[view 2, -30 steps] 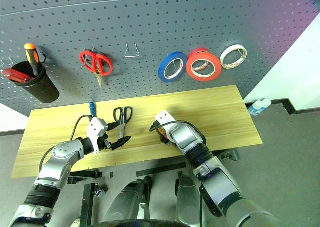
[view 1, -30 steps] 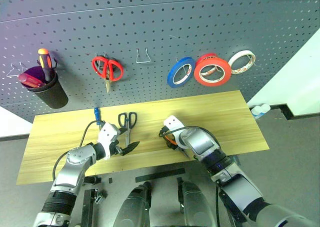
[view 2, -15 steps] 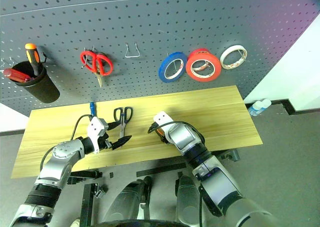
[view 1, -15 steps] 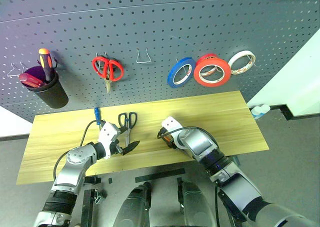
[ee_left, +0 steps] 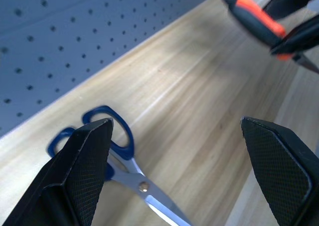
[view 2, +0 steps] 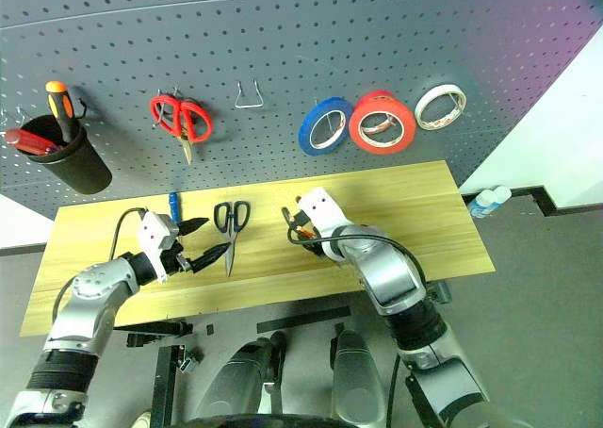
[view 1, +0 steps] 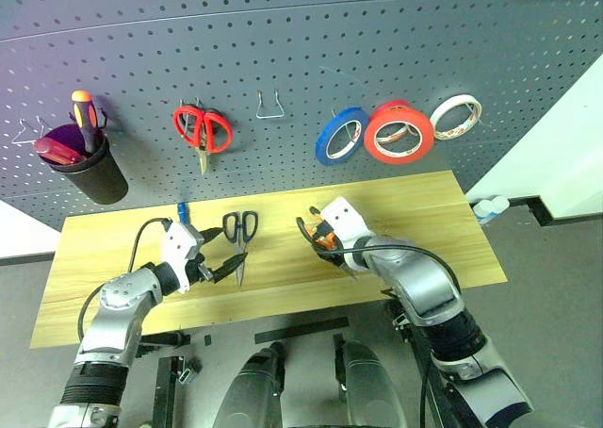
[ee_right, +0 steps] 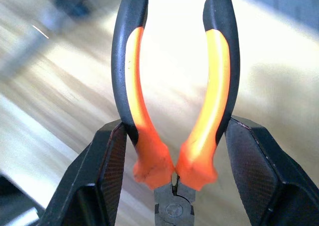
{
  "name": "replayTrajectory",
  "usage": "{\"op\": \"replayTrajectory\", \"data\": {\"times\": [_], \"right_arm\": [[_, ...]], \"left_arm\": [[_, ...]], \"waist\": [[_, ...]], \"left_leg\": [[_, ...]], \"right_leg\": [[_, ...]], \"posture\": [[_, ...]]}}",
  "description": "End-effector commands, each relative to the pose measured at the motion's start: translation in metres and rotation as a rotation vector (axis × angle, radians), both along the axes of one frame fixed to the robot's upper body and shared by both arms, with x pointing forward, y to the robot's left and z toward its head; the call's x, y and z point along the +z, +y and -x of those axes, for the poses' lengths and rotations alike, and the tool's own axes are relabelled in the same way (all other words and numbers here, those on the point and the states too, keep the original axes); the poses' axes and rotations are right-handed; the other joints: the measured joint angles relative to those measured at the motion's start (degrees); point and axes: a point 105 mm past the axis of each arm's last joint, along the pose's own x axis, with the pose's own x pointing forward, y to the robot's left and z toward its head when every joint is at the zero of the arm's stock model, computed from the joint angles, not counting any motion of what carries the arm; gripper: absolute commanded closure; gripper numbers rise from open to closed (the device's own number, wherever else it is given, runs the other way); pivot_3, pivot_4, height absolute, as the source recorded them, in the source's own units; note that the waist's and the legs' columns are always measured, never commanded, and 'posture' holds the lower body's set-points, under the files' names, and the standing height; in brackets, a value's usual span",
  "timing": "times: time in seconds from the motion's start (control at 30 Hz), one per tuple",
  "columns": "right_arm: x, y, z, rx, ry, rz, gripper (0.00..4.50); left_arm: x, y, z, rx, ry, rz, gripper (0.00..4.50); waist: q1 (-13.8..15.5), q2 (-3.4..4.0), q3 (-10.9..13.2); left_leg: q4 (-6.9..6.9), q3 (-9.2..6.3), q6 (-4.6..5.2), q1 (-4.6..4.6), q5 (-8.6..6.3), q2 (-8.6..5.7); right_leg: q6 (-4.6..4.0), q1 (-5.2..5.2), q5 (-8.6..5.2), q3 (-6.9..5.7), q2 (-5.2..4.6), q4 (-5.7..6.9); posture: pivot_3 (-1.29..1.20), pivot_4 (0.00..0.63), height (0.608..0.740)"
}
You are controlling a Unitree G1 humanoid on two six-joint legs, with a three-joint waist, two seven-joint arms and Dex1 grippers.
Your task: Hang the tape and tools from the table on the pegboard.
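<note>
My right gripper (view 1: 317, 236) is shut on the orange-handled pliers (ee_right: 172, 111) and holds them lifted above the middle of the table (view 1: 415, 221). The pliers' handles point away from the hand. My left gripper (view 1: 221, 255) is open and hovers just left of the dark-handled scissors (view 1: 238, 235), which lie flat on the wood. The scissors' handles (ee_left: 143, 187) show between its open fingers. A blue-handled screwdriver (view 1: 182, 211) lies near the table's back edge. The wide red tape (view 1: 399, 132) hangs on the pegboard (view 1: 311, 51).
Red-handled scissors (view 1: 202, 129), a blue roll (view 1: 340, 136) and a thin red-rimmed roll (view 1: 456, 116) hang on the board. A black cup (view 1: 94, 169) holds screwdrivers at the left. Bare wire hooks (view 1: 269, 107) sit between the red scissors and the blue roll.
My right gripper rose off the table with the pliers and tilted up toward the board. My left gripper drew a little left and up, off the scissors' blade end.
</note>
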Motion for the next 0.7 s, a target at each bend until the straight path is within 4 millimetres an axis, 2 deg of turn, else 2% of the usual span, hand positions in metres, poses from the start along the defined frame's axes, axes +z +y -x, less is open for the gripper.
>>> {"op": "replayTrajectory", "data": {"times": [0.03,0.27,0.47,0.6,0.7], "right_arm": [[0.044,0.009,0.002,0.071,-0.116,-0.092,1.83],[0.118,0.021,-0.001,0.181,-0.288,-0.209,1.83],[0.190,0.027,-0.009,0.186,-0.492,-0.350,1.83],[0.225,0.029,-0.014,0.186,-0.565,-0.470,1.83],[0.243,0.032,-0.016,0.195,-0.618,-0.544,1.83]], "left_arm": [[0.015,0.001,0.000,-0.017,-0.058,0.004,0.21],[0.021,-0.002,-0.003,-0.022,-0.097,0.024,0.21],[0.042,-0.012,-0.005,-0.054,-0.188,0.055,0.21],[0.056,-0.017,-0.004,-0.070,-0.220,0.122,0.21],[0.069,-0.018,-0.005,-0.056,-0.274,0.163,0.21]], "waist": [[0.10,-0.03,-0.02],[0.03,-0.07,-0.10],[0.00,-0.24,-0.27],[-0.05,-0.27,-0.74],[-0.10,-0.27,-1.08]], "left_leg": [[0.01,0.00,0.00,0.00,0.00,0.00],[0.04,0.01,-0.21,0.00,0.13,0.00],[0.06,0.05,-0.30,0.00,0.18,0.00],[0.07,0.07,-0.35,0.00,0.21,0.00],[0.10,0.11,-0.35,0.00,0.21,0.00]], "right_leg": [[0.00,0.01,0.00,0.00,0.00,0.00],[-0.01,0.00,0.02,-0.01,0.01,0.03],[-0.01,0.00,0.04,-0.02,0.01,0.06],[-0.01,0.00,0.04,-0.02,0.01,0.08],[0.00,0.00,0.05,-0.01,0.01,0.10]], "posture": [[-0.08,0.189,0.740],[-0.09,0.161,0.740],[-0.09,0.145,0.740],[-0.08,0.133,0.740],[-0.07,0.126,0.740]]}}
